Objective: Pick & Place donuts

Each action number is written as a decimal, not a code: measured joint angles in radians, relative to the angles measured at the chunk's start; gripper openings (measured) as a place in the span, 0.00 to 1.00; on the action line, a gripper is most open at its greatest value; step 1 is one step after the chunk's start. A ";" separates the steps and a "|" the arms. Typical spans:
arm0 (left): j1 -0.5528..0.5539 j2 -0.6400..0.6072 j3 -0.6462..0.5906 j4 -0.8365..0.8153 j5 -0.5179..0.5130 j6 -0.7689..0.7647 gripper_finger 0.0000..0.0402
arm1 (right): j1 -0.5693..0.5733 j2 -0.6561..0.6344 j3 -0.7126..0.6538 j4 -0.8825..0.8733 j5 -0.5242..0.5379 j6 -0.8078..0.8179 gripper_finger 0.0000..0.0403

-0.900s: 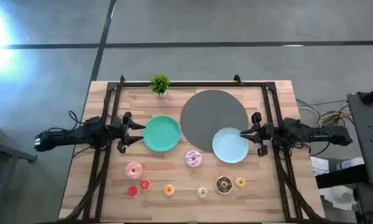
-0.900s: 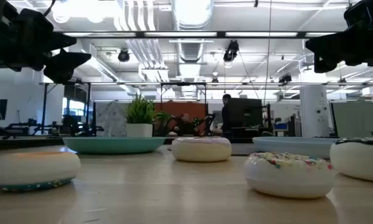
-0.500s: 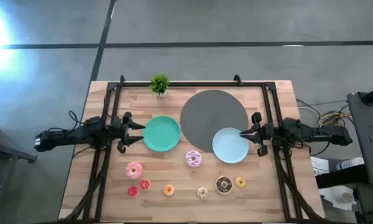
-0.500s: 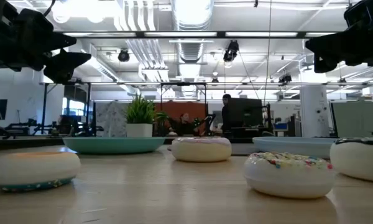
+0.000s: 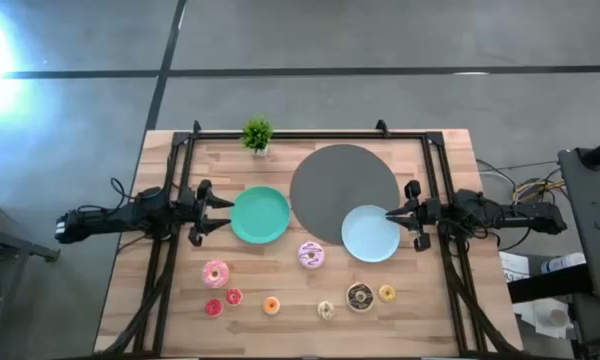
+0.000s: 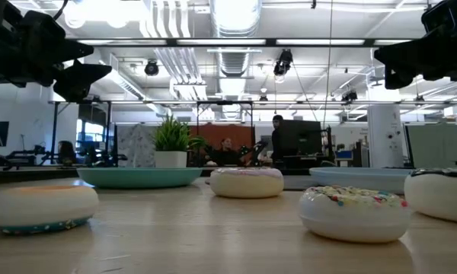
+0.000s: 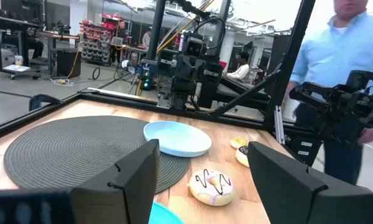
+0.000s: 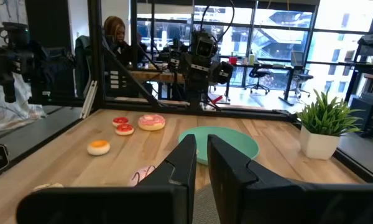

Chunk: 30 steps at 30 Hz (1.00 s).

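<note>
High view, my left fingers (image 5: pixel 223 212) spread beside the teal plate (image 5: pixel 260 215) near the desk's left edge; my right fingers (image 5: pixel 392 213) nearly pressed together at the pale blue plate (image 5: pixel 370 233); donuts (image 5: pixel 312 255) untouched along the front edge

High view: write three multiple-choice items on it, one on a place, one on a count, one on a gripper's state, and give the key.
1. Where does the pale blue plate lie?
A. Partly on the grey disc
B. Against the plant
C. Stacked on the teal plate

2. How many donuts are on the table?
A. Five
B. Eight
C. Eleven

3. What is the state of the left gripper?
A. Shut on a donut
B. Shut on a plate rim
C. Open and empty

Key:
1 A, since the plate overlaps the disc's near right edge.
2 B, since eight rings lie on the bare wood in front of the plates.
3 C, since its fingers stand wide apart in the left wrist view, with nothing between them.
</note>
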 joint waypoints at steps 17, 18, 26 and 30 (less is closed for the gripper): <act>0.000 0.000 0.000 0.000 0.000 0.000 0.55 | 0.000 0.000 0.000 0.000 0.000 0.000 0.08; 0.000 0.000 0.000 0.000 0.000 0.000 0.55 | 0.000 0.000 0.000 0.000 0.000 0.000 0.08; 0.000 0.000 0.000 0.000 0.000 0.000 0.55 | 0.000 0.002 0.001 0.027 0.064 0.207 0.08; 0.000 0.000 0.000 0.000 0.000 0.000 0.55 | 0.000 0.000 0.000 0.025 0.157 0.799 0.08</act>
